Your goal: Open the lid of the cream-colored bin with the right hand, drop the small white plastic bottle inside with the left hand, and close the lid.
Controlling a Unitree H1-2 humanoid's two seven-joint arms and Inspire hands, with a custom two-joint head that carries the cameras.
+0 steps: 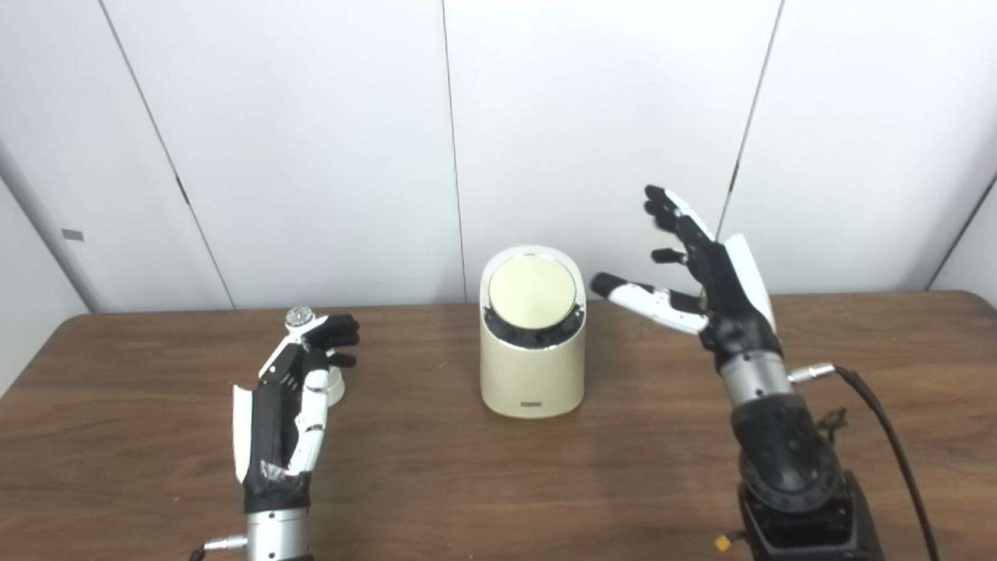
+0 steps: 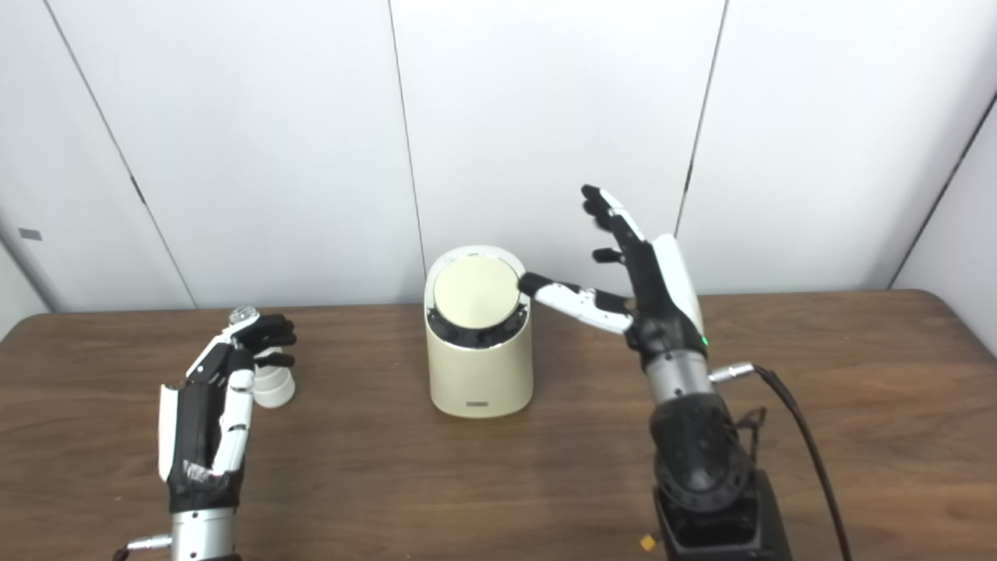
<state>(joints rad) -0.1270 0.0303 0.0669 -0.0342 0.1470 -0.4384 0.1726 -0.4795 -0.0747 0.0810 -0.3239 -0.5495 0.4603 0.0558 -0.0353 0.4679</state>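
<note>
Left hand fingers curled above bottle, empty | right hand spread beside bin

Brown wooden table — white panelled wall

Cream-colored bin upright mid-table, round lid shut, small white plastic bottle standing well left
</note>
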